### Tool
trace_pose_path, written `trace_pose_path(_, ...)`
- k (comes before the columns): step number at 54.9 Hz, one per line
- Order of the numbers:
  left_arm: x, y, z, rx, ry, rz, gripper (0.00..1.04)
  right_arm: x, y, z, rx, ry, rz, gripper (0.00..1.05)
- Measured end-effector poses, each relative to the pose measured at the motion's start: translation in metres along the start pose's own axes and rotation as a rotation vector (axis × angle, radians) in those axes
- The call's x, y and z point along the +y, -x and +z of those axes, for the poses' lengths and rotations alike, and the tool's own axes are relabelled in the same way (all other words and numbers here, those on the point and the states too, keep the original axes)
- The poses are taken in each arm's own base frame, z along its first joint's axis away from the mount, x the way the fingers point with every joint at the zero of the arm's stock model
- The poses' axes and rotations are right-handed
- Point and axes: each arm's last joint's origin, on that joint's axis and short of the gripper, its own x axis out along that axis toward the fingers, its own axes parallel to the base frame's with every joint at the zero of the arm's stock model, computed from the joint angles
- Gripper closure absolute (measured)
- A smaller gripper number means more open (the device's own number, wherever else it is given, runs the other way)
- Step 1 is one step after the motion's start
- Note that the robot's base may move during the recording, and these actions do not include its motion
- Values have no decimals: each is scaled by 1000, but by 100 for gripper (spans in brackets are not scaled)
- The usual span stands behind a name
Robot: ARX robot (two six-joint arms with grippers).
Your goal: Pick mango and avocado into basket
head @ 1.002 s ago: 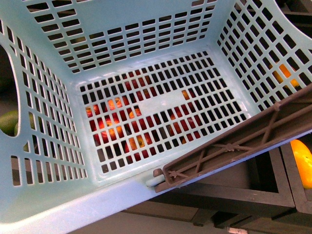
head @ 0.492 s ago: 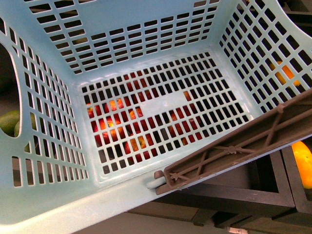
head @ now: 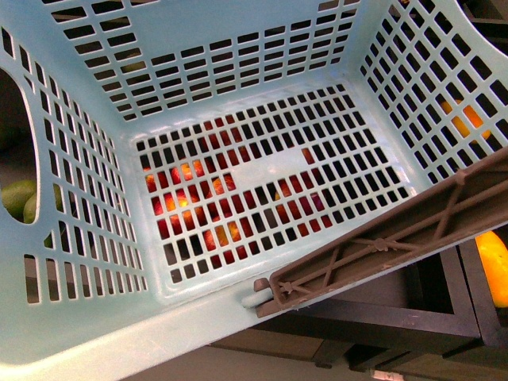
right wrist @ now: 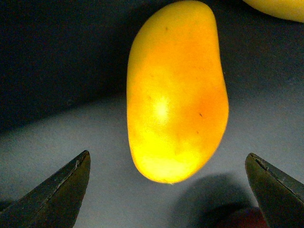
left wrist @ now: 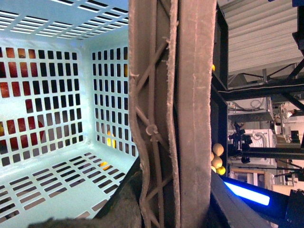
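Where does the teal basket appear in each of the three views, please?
Front view: the basket fills most of the picture, seen from above.
Left wrist view: the basket's slotted walls show beside its handle.
Right wrist view: not in it; the mango lies there.
Shared landmark: the brown-grey handle, in front and left wrist views.

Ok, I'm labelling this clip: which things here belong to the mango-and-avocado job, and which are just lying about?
Job: mango; basket; right gripper, jaws open either side of the mango.
Lying about: red fruit under the basket; pale round fruit in the background; green fruit past its side, kind unclear.
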Motion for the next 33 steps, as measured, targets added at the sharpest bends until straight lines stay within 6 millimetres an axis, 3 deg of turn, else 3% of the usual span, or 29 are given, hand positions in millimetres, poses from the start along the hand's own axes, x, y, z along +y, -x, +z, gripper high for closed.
trace_pose_path(18,0,0,0,1,0,0,86,1,-36,6,26,4,-7,9)
trace_pose_path(33,0,0,0,1,0,0,86,3,-49,7,44,8,-2,9)
